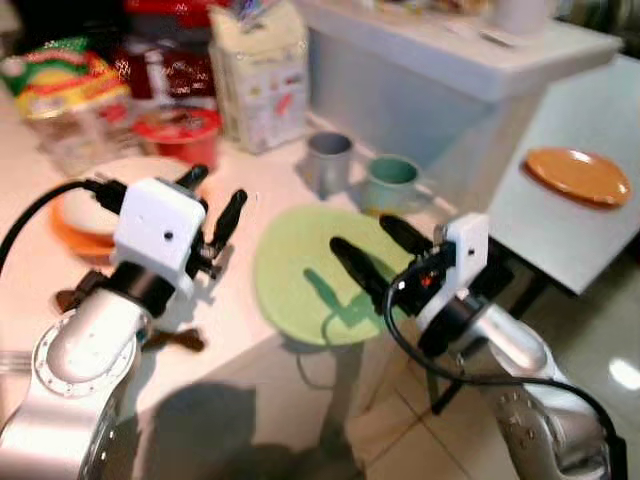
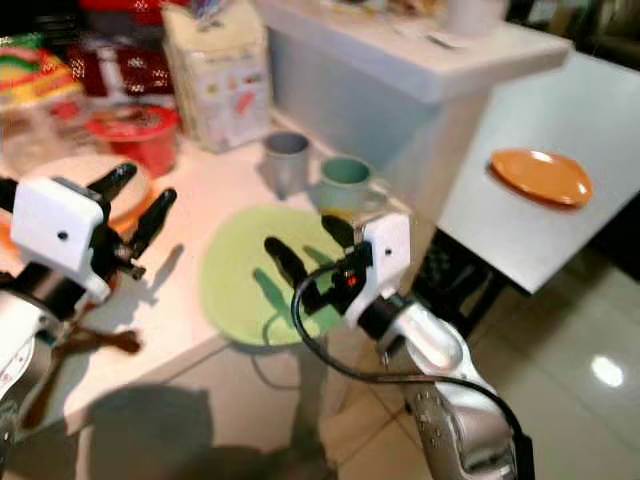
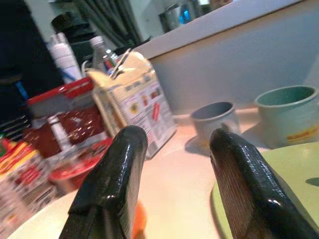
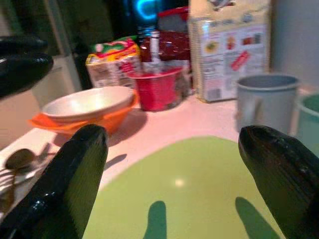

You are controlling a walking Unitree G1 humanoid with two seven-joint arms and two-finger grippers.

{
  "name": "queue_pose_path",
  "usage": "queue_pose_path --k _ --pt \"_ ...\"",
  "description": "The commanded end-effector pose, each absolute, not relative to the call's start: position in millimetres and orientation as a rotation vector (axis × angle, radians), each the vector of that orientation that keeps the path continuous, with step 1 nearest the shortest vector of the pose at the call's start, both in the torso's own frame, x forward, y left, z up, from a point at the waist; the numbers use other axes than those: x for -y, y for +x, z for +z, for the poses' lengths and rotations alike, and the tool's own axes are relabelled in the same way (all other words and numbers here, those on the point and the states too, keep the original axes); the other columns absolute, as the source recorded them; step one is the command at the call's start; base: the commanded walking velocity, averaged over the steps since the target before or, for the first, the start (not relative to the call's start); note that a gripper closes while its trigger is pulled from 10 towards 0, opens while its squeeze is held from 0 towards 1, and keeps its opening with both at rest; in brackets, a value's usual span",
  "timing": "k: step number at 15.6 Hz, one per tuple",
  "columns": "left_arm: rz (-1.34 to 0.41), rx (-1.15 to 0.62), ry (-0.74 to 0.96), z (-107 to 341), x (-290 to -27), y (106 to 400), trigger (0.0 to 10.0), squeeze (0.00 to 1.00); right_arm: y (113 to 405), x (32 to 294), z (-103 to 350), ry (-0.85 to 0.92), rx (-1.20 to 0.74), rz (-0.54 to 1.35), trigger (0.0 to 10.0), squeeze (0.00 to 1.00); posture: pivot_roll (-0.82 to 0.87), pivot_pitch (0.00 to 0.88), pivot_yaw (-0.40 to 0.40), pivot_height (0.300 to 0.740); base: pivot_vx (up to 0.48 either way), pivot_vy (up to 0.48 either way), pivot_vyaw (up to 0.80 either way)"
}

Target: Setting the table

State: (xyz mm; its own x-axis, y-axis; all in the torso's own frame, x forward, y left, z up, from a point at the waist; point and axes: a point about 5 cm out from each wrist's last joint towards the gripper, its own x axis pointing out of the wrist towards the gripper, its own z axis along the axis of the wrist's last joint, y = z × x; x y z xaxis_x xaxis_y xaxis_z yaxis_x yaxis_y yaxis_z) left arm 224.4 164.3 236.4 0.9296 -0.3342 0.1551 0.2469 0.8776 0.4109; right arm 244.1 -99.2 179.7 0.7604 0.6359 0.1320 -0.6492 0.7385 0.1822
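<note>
A light green plate [image 1: 305, 280] is seen lying flat on the white counter [image 1: 240, 320], near its front edge. The right end effector [image 1: 375, 250] is held just above the near part of this plate, with its two black fingers spread wide apart and nothing between them; their shadows fall on the green surface. The left end effector [image 1: 212, 205] is raised over the counter to the left of the plate, its fingers also parted and empty. Behind the plate a grey cup [image 1: 328, 160] and a green mug [image 1: 391, 183] are placed side by side. Further left, a white bowl [image 4: 89, 102] is stacked in an orange bowl [image 4: 84, 122]. Dark cutlery [image 2: 90, 342] lies near the counter's edge. An orange plate [image 1: 579, 175] rests on a separate white table [image 1: 590, 240] at the right.
</note>
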Motion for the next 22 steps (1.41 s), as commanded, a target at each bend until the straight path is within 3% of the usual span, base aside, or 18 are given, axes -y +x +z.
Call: queue_pose_path --k 1,5,8,12,14,22 --pt "-0.327 0.242 0.378 238.5 -159.1 223.4 10.0 0.00 246.3 105.8 184.3 0.208 0.083 0.682 10.0 0.00 0.08 0.000 -0.004 0.740 0.000 0.000 0.00" --pt "-0.372 0.218 0.396 234.4 -161.1 222.1 10.0 0.00 257.0 116.3 177.6 0.171 0.021 0.551 10.0 0.00 0.09 0.000 -0.012 0.740 0.000 0.000 0.00" --pt "-0.564 0.113 0.371 222.4 -165.1 212.6 10.0 0.00 270.5 132.8 163.6 0.191 -0.087 0.403 10.0 0.00 0.08 0.000 -0.012 0.740 0.000 0.000 0.00" --pt "-0.632 0.064 0.343 217.7 -164.5 204.8 10.0 0.00 272.1 126.3 151.1 0.232 -0.153 0.425 10.0 0.00 0.09 0.000 -0.017 0.740 0.000 0.000 0.00" --pt "-0.634 0.071 0.353 218.4 -165.3 204.6 10.0 0.00 286.9 117.0 135.0 0.294 -0.219 0.390 10.0 0.00 0.10 0.000 -0.028 0.740 0.000 0.000 0.00" --pt "-0.615 0.096 0.371 223.7 -168.8 205.9 10.0 0.00 298.2 102.7 138.1 0.332 -0.233 0.493 10.0 0.00 0.12 0.000 -0.038 0.740 0.000 0.000 0.00"
